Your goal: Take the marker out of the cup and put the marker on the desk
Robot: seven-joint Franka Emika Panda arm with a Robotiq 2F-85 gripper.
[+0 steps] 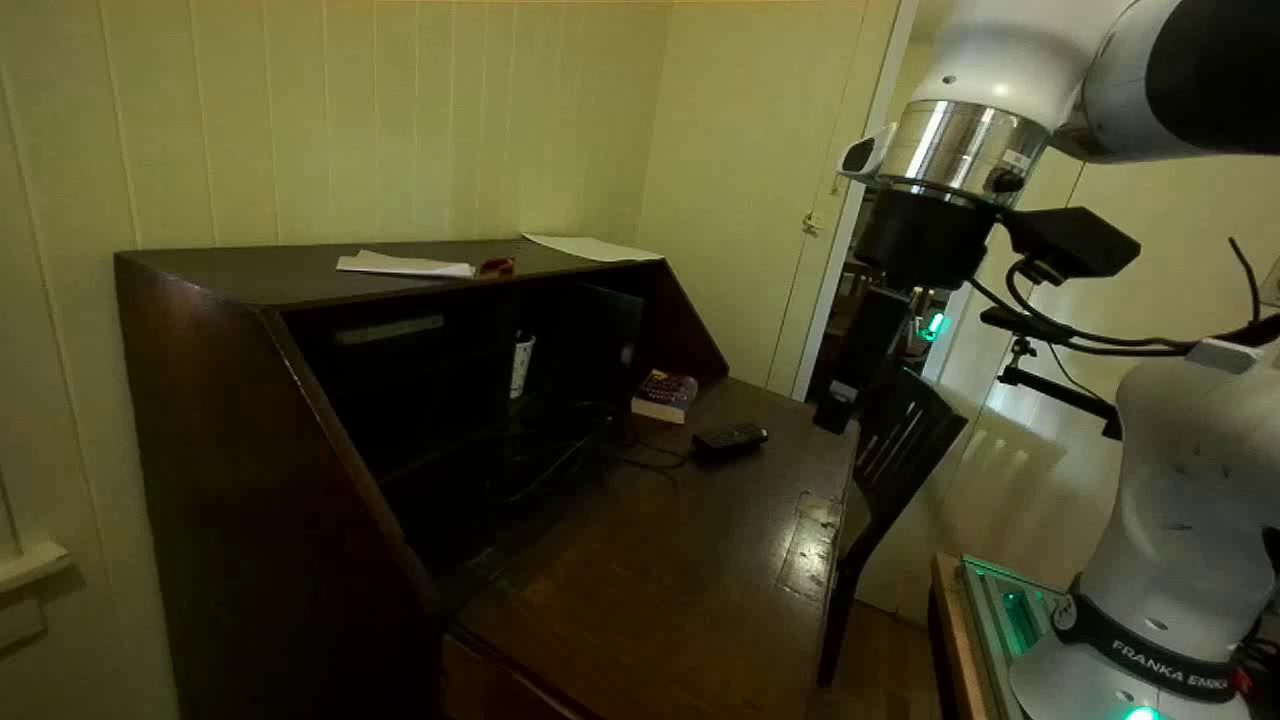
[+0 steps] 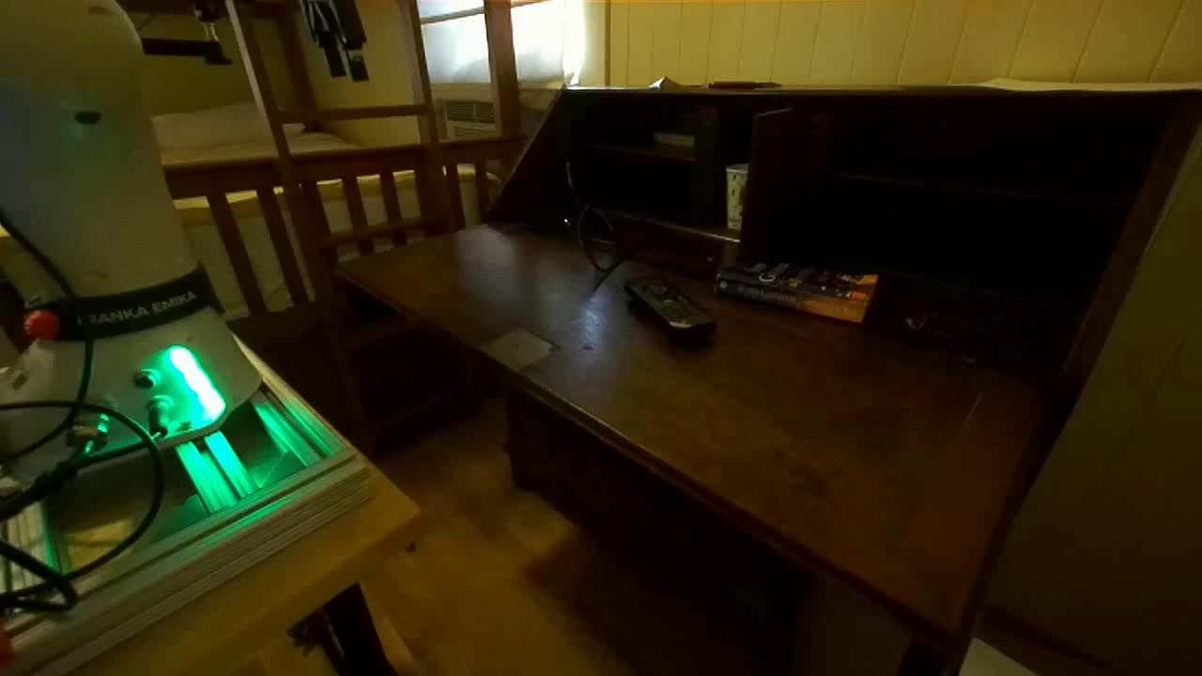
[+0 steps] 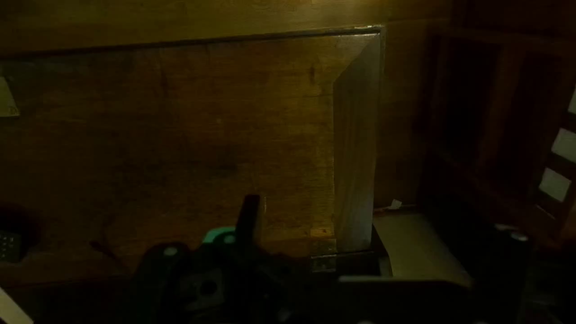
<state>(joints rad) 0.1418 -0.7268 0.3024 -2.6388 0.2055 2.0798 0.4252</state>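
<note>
The white cup (image 1: 522, 366) stands upright on an inner shelf of the dark brown desk (image 1: 640, 580). The cup also shows in an exterior view (image 2: 737, 195), partly covered by a dark panel. A small dark tip shows at its rim; I cannot tell if it is the marker. No marker is seen clearly elsewhere. My gripper (image 1: 842, 405) hangs high by the desk's front edge, well apart from the cup. In the wrist view my gripper (image 3: 342, 207) appears open, with a finger on the left and the other lost in shadow; nothing shows between them.
A black remote (image 1: 730, 441) and a thick book (image 1: 664, 396) lie on the writing surface. Thin cables (image 1: 655, 462) curl near the shelves. A dark chair (image 1: 905, 440) stands at the front edge. Papers (image 1: 405, 264) lie on top. A dark panel (image 2: 772, 183) juts out beside the cup.
</note>
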